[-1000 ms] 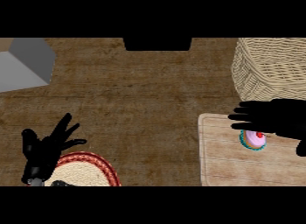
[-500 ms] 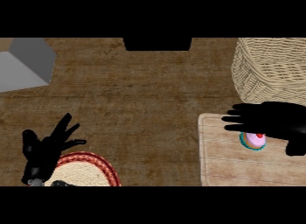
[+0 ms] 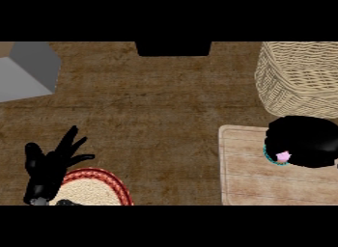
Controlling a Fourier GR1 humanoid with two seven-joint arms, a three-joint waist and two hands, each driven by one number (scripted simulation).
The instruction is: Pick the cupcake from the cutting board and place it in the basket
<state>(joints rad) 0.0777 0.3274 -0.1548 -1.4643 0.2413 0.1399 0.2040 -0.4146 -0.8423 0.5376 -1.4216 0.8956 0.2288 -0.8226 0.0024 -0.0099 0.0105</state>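
The cupcake (image 3: 280, 157), pink-topped with a teal wrapper, sits on the pale wooden cutting board (image 3: 246, 178) at the lower right. Only a small part of it peeks out at the left rim of my right hand (image 3: 307, 141), whose black fingers curl down over it. The wicker basket (image 3: 303, 77) stands just beyond the board at the upper right. My left hand (image 3: 49, 166) rests open with fingers up at the lower left, far from the cupcake.
A round woven mat with a red rim (image 3: 93, 189) lies under my left hand. A grey box (image 3: 22, 72) sits at the upper left, and a black object (image 3: 173, 48) at the top middle. Brown wooden counter (image 3: 158, 111) spreads between them.
My right hand has gone from spread flat above the cupcake to curled down round it, hiding most of it. The left hand has not moved.
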